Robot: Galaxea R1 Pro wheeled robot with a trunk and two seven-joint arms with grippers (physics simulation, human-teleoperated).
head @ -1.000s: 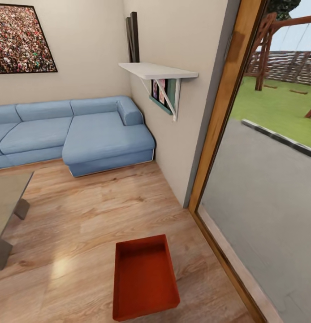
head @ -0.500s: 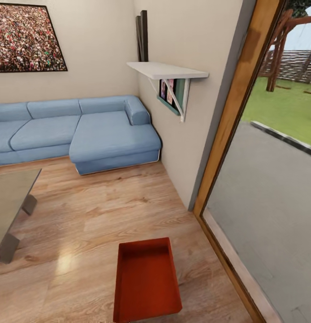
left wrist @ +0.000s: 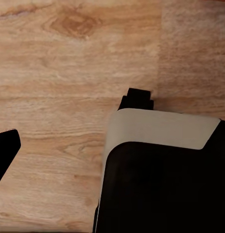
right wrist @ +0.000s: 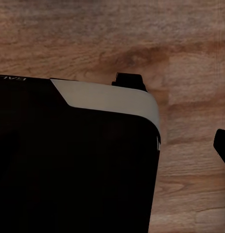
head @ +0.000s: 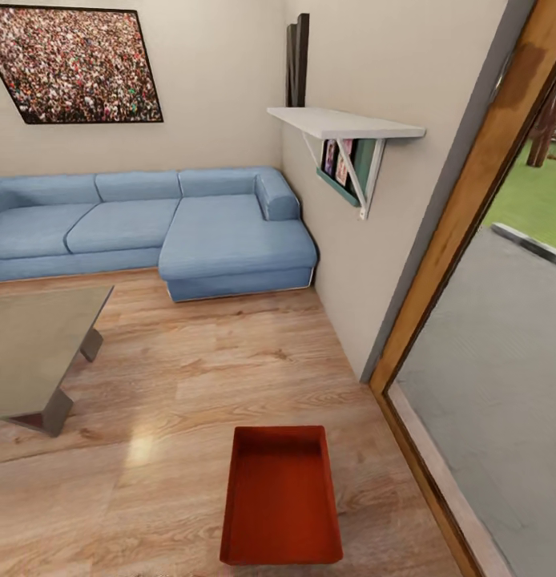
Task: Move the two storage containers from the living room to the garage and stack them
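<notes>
From the head view, one storage container (head: 282, 497) lies on the light wood floor (head: 166, 385) of the living room, low in the middle of the picture, straight in front of the robot. It is open on top and looks empty. Its long side runs away from the robot, toward the blue sofa (head: 150, 228). A glass door with a wood frame (head: 462, 208) is just to its right, and a low coffee table (head: 34, 344) stands well apart on the left. The container seems to sit about midway between the two arms, so I cannot say which arm is nearer.

In the left wrist view, a dark body part of the robot (left wrist: 161, 174) hangs over the wood planks. I cannot tell if that gripper is released or clenched.

In the right wrist view, the same kind of dark part (right wrist: 73, 155) hangs over the planks. I cannot tell that gripper's state either.
</notes>
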